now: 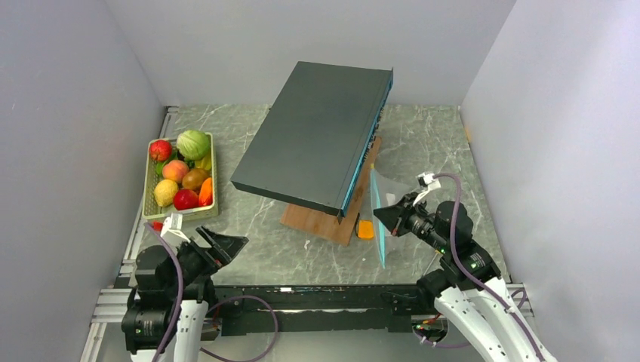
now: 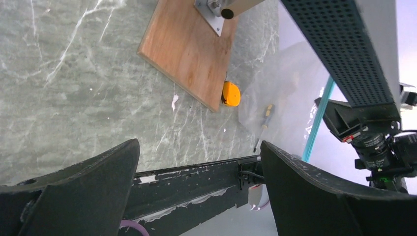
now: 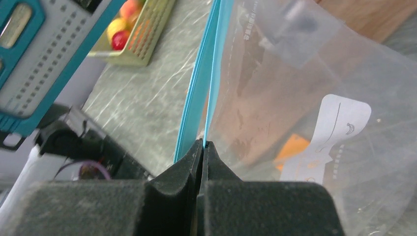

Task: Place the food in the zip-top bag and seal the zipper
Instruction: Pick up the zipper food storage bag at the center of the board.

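Observation:
The food (image 1: 181, 175) lies in a pale yellow-green basket (image 1: 148, 197) at the left: red apples, a green ball, a peach, brown, yellow and orange pieces. The clear zip-top bag (image 1: 396, 197) stands at the right, its teal zipper (image 1: 378, 222) upright. My right gripper (image 1: 380, 216) is shut on one lip of the zipper (image 3: 212, 73); the other lip hangs free beside it. The bag (image 3: 314, 98) spreads to the right in the right wrist view. My left gripper (image 1: 226, 245) is open and empty near the front left. The bag (image 2: 290, 98) also shows in the left wrist view.
A big dark slab (image 1: 317, 132) with a blue edge sits tilted on a wooden board (image 1: 321, 220) mid-table. A small orange object (image 1: 365, 229) lies beside the board. A screwdriver (image 2: 263, 127) lies near the bag. A black rail (image 1: 302, 296) runs along the front edge.

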Robot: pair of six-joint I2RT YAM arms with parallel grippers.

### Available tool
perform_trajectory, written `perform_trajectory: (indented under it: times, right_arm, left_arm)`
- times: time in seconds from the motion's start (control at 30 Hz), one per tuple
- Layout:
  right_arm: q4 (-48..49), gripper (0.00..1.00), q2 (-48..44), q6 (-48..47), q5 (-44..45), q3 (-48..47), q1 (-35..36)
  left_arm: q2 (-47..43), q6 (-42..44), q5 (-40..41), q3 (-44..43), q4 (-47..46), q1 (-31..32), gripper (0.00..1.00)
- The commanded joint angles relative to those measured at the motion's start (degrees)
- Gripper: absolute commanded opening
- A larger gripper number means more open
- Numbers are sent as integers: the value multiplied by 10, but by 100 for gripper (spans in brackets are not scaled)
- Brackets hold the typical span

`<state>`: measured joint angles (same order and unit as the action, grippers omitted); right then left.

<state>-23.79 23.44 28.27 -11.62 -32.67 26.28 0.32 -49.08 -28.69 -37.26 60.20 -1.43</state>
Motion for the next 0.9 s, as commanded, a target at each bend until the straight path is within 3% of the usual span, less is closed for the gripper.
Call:
perform_trajectory:
  times: [0.0, 0.27, 0.43, 0.6, 0.87]
  right_arm:
    - [-31, 0, 7, 1, -138, -28, 2]
    - [-81, 0, 27, -15, -224, -116, 2]
    - [-138, 0, 89, -52, -343, -155, 4]
    - [-197, 0, 95, -98, -382, -165, 46]
    - [-199, 0, 113, -87, -454, -223, 135]
  left_arm:
    - [-20, 32, -1, -48, 5, -3, 98]
    - [19, 51, -29, -100, -12, -3, 97]
    - [50, 74, 20, -172, 16, -3, 97]
    - [72, 90, 63, -223, 26, -3, 97]
    - [85, 80, 55, -230, 14, -2, 96]
